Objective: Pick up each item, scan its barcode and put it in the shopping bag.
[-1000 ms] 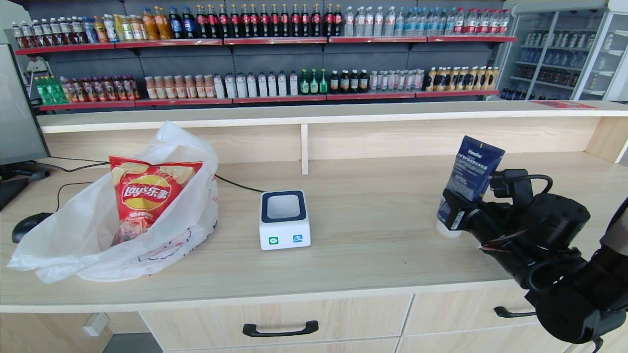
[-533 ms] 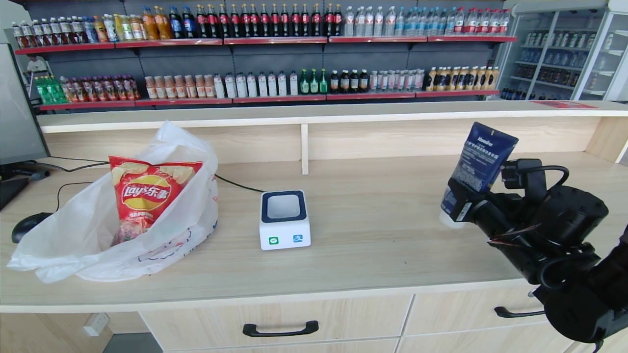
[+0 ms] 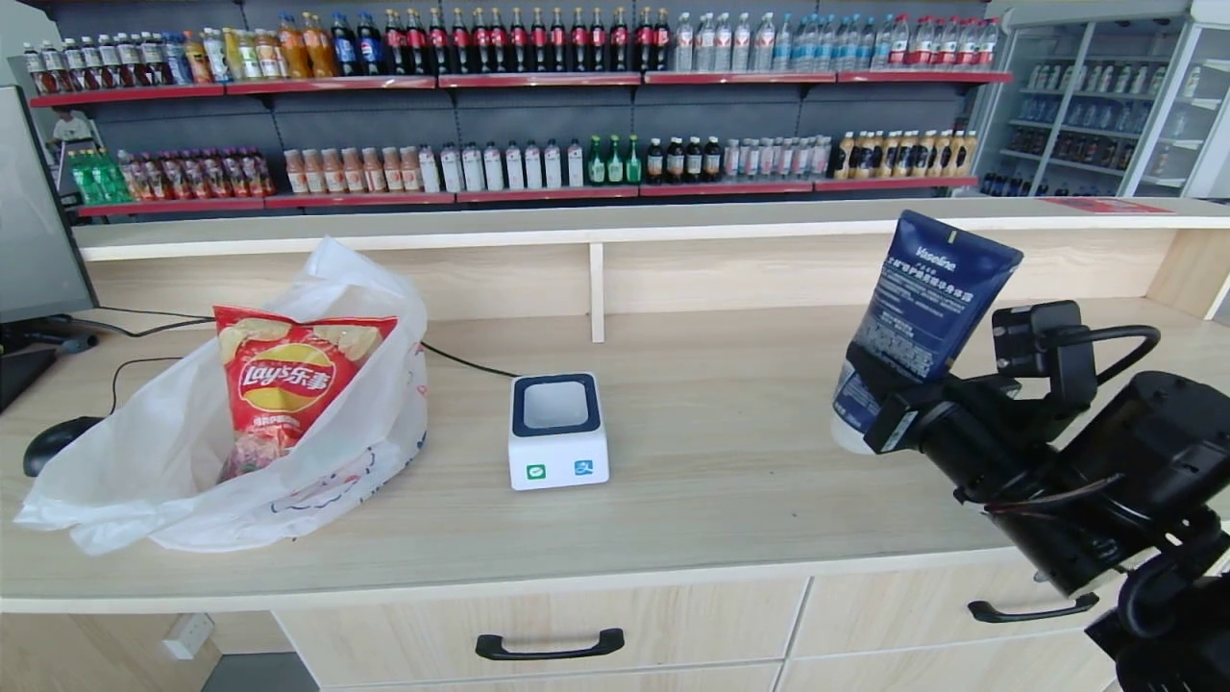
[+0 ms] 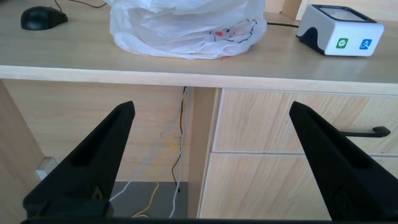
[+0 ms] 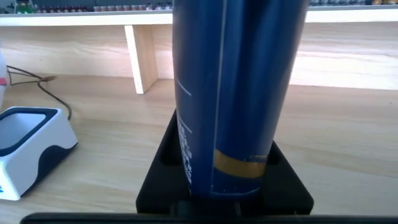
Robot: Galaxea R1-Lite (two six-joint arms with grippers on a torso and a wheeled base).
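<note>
My right gripper (image 3: 879,408) is shut on a dark blue tube (image 3: 918,312) with a white cap, held tilted above the right side of the wooden counter (image 3: 730,481). The blue tube (image 5: 236,93) rises between the jaws in the right wrist view. A white barcode scanner (image 3: 557,430) with a dark-rimmed window sits mid-counter, also seen as the scanner (image 5: 28,146) and the scanner (image 4: 339,30). The translucent shopping bag (image 3: 154,461) lies at the left with a red chips bag (image 3: 283,384) inside. My left gripper (image 4: 211,155) hangs open below the counter edge, facing the drawers.
A black mouse (image 3: 53,440) and cables lie left of the bag, beside a monitor (image 3: 34,231). A raised shelf with a divider (image 3: 596,288) backs the counter. Drawers with black handles (image 3: 548,646) sit under it. Bottle shelves line the far wall.
My right gripper has lifted the blue tube higher and brought it slightly left, closer to the camera. The bag, chips and scanner have not moved.
</note>
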